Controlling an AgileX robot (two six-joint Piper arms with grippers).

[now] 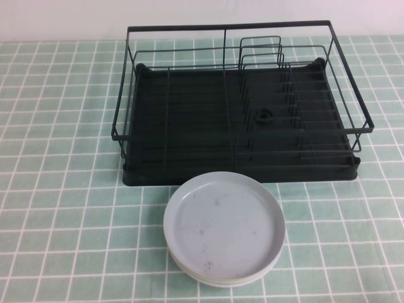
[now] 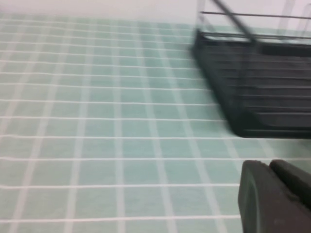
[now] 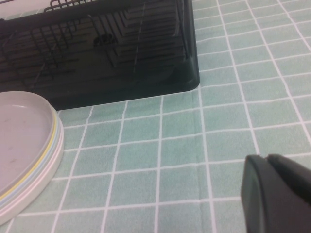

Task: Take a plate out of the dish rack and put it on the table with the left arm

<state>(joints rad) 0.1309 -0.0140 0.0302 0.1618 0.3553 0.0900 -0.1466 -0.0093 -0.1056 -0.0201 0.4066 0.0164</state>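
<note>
The pale grey plate (image 1: 222, 226) lies flat on the mint-tiled table (image 1: 63, 189), on top of a small stack just in front of the black wire dish rack (image 1: 240, 107). The rack holds no plates. Neither arm shows in the high view. In the left wrist view my left gripper (image 2: 269, 165) is shut and empty, low over bare tiles, with the rack's corner (image 2: 252, 82) beyond it. In the right wrist view my right gripper (image 3: 266, 158) is shut and empty over the tiles, to one side of the plate (image 3: 19, 136) and the rack (image 3: 121, 53).
Under the grey plate lie a yellow-edged plate (image 3: 41, 167) and a white one (image 1: 214, 279). The rack has upright dividers and a small holder (image 1: 261, 52) at its back right. Tiled surface stretches on both sides of the rack.
</note>
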